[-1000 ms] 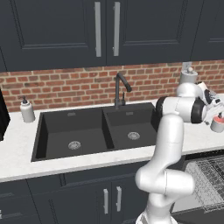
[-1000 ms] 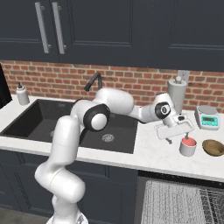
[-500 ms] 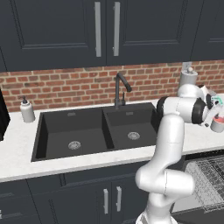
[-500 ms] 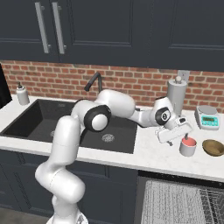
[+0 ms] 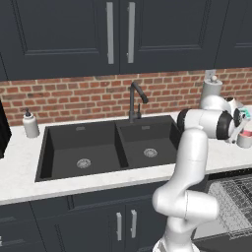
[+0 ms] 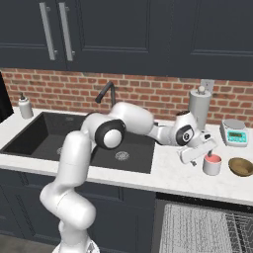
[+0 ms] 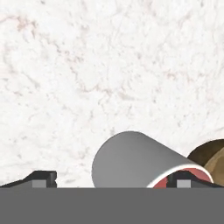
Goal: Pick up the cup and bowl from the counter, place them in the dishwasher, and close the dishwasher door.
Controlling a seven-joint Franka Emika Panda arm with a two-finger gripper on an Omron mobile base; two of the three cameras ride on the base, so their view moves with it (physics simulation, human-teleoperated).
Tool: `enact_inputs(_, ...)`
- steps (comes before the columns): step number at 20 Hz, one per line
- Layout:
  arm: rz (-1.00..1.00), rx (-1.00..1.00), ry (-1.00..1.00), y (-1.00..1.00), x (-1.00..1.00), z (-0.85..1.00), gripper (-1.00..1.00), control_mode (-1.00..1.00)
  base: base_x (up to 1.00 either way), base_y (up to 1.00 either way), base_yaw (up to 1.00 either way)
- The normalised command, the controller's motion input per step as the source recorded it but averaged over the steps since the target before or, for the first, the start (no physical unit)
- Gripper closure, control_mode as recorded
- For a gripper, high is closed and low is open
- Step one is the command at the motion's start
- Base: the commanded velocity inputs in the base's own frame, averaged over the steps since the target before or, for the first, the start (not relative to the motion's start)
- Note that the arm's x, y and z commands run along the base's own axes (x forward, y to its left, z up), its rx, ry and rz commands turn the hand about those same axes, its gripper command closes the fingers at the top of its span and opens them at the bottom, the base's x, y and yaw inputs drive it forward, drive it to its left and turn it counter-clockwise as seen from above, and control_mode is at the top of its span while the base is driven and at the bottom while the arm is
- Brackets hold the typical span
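The cup (image 6: 212,164), white outside and red inside, stands on the white counter (image 6: 168,174) right of the sink. A brown bowl (image 6: 241,166) sits just to its right. My gripper (image 6: 199,153) hangs low at the cup's left side, jaws wide open and holding nothing. In the hand view the cup (image 7: 140,159) lies between the fingertips (image 7: 43,178), its rim by the right tip, with the bowl (image 7: 214,161) beyond. From the left base view the gripper (image 5: 239,126) is above the cup (image 5: 244,140). The dishwasher rack (image 6: 197,227) is pulled out below the counter; the dishwasher door is hidden.
A black double sink (image 5: 108,150) with a dark faucet (image 5: 135,101) lies left of the arm. A soap bottle (image 5: 30,123) stands at the far left. Behind the cup are a grey canister (image 6: 199,104) and a small scale (image 6: 233,133) by the brick wall.
My hand has moved a little right and down, closer to the cup. The jaws have stayed open; cup and bowl have not moved.
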Motion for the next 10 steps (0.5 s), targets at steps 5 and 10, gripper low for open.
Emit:
enact_inputs(5,0.05,0.11,-0.03,-0.16,-0.05,-0.06,-1.0,-1.0,0.0,0.0,0.0)
enact_inputs(10,0.0,0.11,-0.05,-0.18,-0.07,-0.05,-1.0,-1.0,0.0,0.0,0.0)
